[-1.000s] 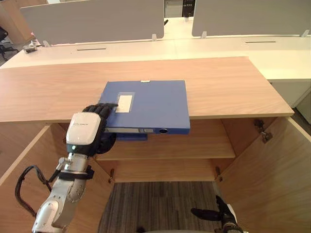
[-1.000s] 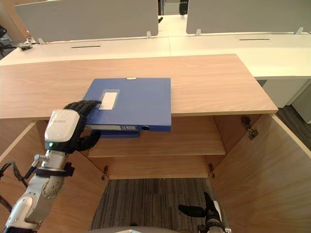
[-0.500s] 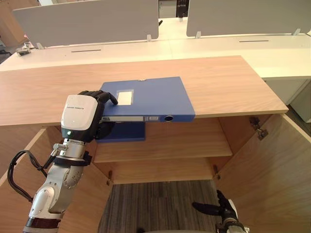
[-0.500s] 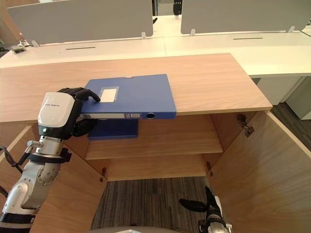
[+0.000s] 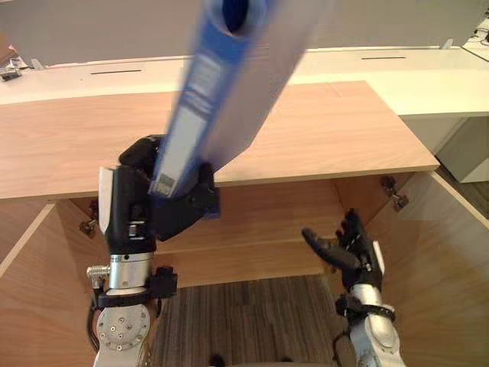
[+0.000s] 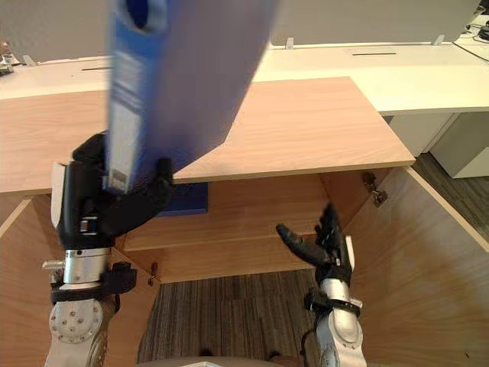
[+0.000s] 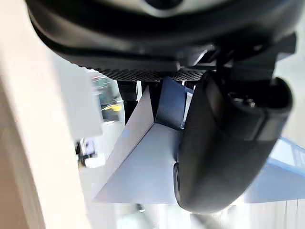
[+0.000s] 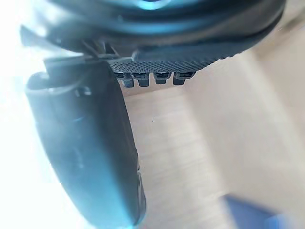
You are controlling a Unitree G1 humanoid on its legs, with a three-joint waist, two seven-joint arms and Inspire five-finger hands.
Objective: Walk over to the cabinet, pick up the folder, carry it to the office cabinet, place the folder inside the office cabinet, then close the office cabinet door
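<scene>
The blue folder point(image 5: 221, 84) stands almost upright in the air above the wooden cabinet top point(image 5: 344, 130), spine towards me and leaning right. My left hand point(image 5: 164, 210) is shut on its lower end in front of the cabinet's left side; in the left wrist view its thumb point(image 7: 224, 143) presses the folder point(image 7: 143, 162). My right hand point(image 5: 351, 248) hovers open before the cabinet's opening, holding nothing. In the right wrist view its fingers point(image 8: 152, 78) are straight.
Both cabinet doors stand open, the right door point(image 5: 451, 260) and the left door point(image 5: 30, 290). Inside is a wooden shelf point(image 5: 267, 229) with another blue item point(image 6: 187, 200) lying at its left. White desks point(image 5: 428, 76) with grey dividers stand behind.
My left hand has lifted the folder off the cabinet top and swung it from flat to nearly upright. My right hand has risen from near the floor to shelf height.
</scene>
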